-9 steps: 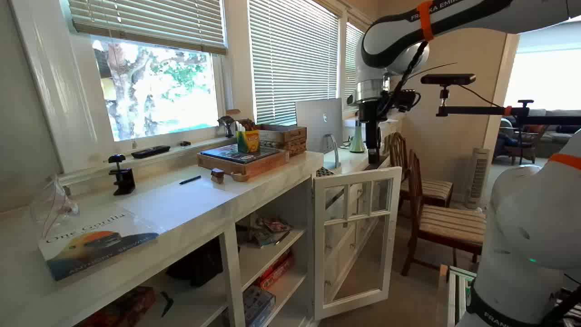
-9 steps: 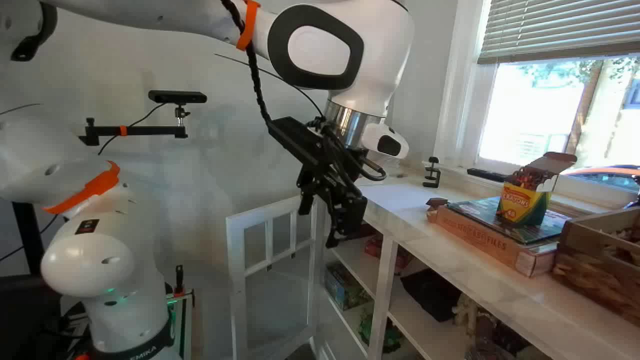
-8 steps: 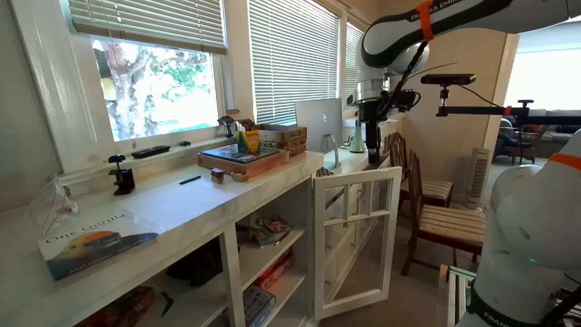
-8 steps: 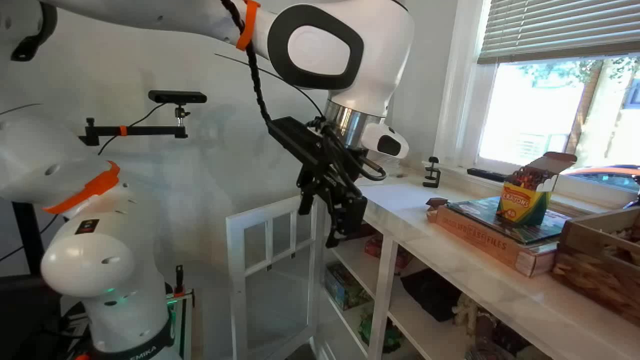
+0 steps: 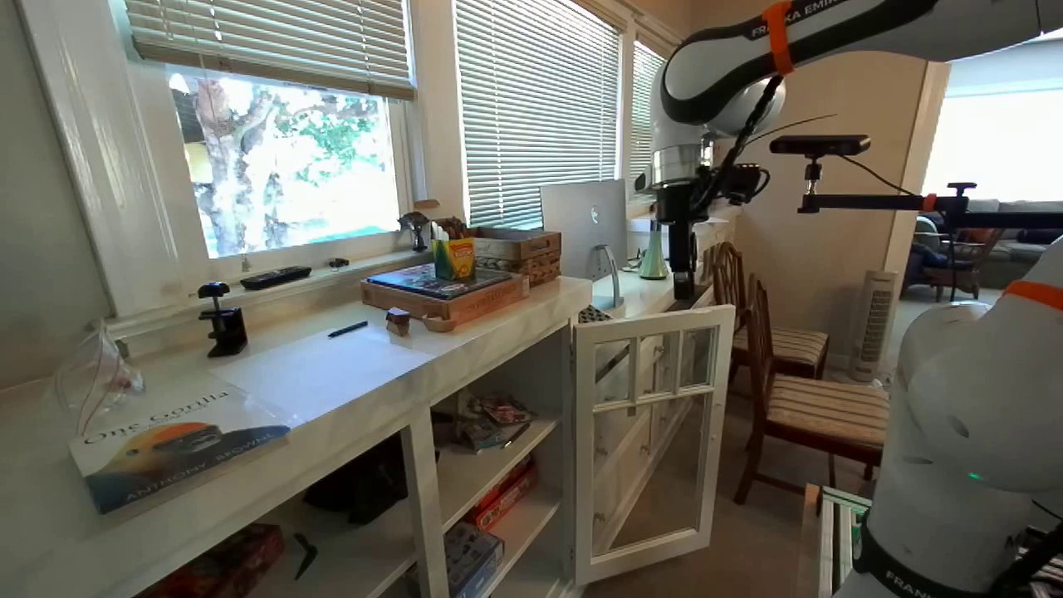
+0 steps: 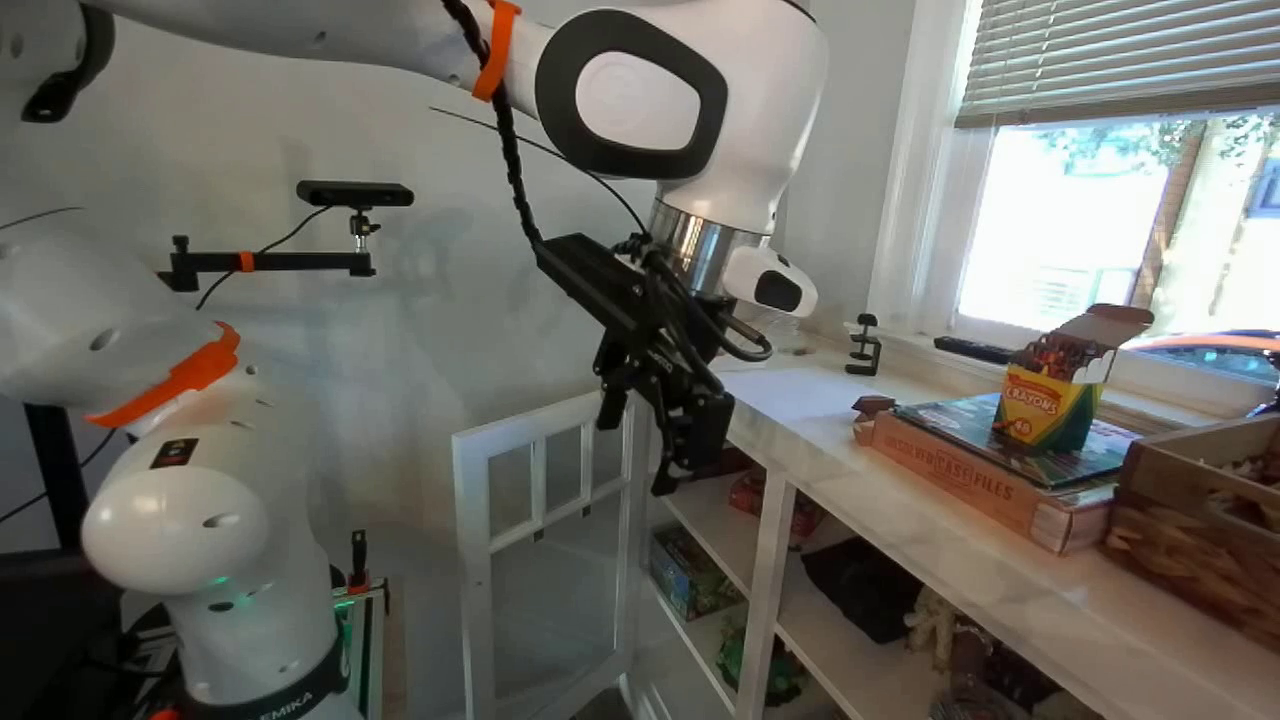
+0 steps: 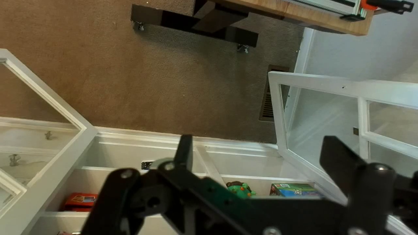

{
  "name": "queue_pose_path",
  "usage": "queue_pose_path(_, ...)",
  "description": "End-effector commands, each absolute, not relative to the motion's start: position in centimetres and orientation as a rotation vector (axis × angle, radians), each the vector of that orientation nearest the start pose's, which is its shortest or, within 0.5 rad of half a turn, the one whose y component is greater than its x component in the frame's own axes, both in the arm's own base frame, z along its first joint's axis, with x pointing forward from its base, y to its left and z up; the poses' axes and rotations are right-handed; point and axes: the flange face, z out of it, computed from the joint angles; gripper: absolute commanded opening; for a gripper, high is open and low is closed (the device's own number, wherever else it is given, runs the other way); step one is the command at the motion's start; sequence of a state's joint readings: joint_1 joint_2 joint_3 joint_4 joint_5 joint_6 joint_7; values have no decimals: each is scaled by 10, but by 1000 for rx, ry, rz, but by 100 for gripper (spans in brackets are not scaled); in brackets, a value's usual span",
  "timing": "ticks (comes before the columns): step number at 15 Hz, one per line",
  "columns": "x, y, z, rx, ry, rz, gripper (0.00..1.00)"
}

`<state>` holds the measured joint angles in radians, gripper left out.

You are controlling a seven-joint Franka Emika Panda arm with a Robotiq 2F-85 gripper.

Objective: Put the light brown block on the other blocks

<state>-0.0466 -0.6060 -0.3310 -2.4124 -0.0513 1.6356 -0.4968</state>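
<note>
I cannot make out the light brown block for certain. A small brown object (image 5: 398, 321) stands on the white counter (image 5: 490, 336) beside a flat brown box (image 5: 490, 297); it also shows in an exterior view (image 6: 873, 405), and I cannot tell whether it is a block. The cluster of small green and yellow blocks does not show in any view. My gripper (image 7: 256, 143) is open and empty in the wrist view, fingers wide apart. In an exterior view the gripper (image 6: 637, 452) hangs pointing down in front of the counter, above the open cabinet door (image 6: 540, 500).
A crayon box (image 6: 1045, 405) stands on a game on the flat box. A wooden crate (image 6: 1190, 510) with contents sits beside it. A book (image 5: 178, 444), a clamp (image 5: 224, 328) and a pen (image 5: 348, 329) lie on the counter. Open shelves (image 6: 850, 600) are below.
</note>
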Motion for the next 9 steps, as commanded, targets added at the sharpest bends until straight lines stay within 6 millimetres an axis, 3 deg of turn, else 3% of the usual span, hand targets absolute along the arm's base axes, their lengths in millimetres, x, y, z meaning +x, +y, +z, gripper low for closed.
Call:
queue_pose_path(1, 337, -143, 501, -2934, -87, 211, 100)
queue_pose_path(4, 354, -122, 520, -2885, 67, 141, 100)
queue_pose_path(9, 379, -83, 549, -2884, 162, -63, 100)
